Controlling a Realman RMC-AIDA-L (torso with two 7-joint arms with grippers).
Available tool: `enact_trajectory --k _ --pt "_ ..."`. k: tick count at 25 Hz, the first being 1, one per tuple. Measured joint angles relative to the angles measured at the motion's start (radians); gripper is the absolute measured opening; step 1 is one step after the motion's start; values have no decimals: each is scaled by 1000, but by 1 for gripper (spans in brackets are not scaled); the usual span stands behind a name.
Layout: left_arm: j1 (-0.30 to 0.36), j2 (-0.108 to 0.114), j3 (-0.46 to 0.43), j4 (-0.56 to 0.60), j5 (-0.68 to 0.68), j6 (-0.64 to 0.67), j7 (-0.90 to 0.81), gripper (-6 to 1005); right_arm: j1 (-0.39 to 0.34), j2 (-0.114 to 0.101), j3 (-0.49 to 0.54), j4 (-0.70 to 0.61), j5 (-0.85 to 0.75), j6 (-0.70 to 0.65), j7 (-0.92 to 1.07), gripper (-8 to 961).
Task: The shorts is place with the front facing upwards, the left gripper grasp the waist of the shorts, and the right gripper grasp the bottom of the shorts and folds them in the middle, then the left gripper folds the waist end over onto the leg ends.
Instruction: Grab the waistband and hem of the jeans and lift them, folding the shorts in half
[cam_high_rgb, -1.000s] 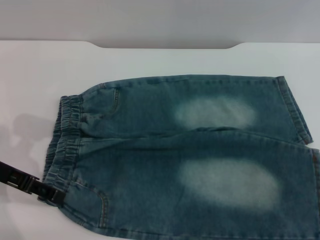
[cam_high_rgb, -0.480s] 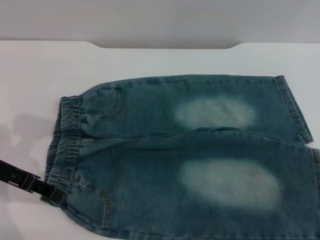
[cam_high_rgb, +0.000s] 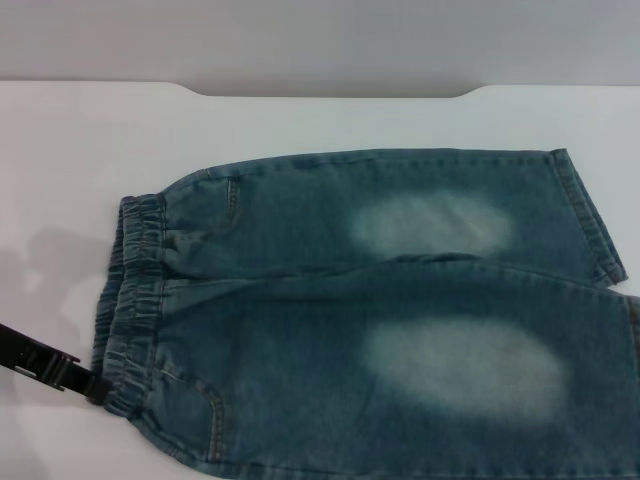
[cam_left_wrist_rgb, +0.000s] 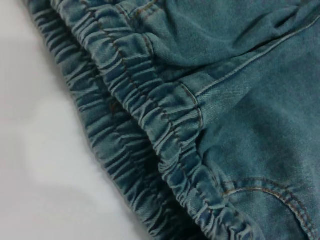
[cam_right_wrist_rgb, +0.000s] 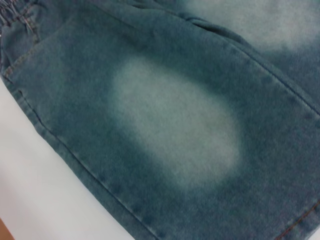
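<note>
The shorts (cam_high_rgb: 380, 300) lie flat on the white table, blue-green denim with two pale faded patches facing up. The gathered waist (cam_high_rgb: 135, 290) is at the left and the hemmed leg ends (cam_high_rgb: 590, 215) at the right. My left gripper (cam_high_rgb: 92, 385) reaches in from the lower left as a thin black bar, and its tip touches the near corner of the waist. The left wrist view looks closely at the ruched waist (cam_left_wrist_rgb: 150, 115) beside bare table. The right wrist view shows a faded patch of the shorts (cam_right_wrist_rgb: 175, 125); the right gripper is out of view.
The white table (cam_high_rgb: 80, 150) extends to the left of and behind the shorts. Its back edge has a shallow notch (cam_high_rgb: 330, 92) with grey floor beyond. The near leg of the shorts runs off the bottom and right of the head view.
The left gripper has closed partway at the near waist corner. The near waistband and leg have shifted a little to the right and bunched slightly.
</note>
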Motion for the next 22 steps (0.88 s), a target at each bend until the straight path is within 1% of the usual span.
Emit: enact_trajectory --k 9,15,21,22 --pt "-4 -2 0 0 1 5 13 46 -2 0 2 5 0 4 -1 522" --pt "-9 0 0 0 1 8 9 80 -2 -2 2 5 0 7 -1 522" --pt "-12 4 -1 10 1 23 5 310 -2 -2 2 5 -2 18 -1 522" --pt "-14 6 -4 14 1 26 4 370 -2 -2 2 5 -2 19 -1 522"
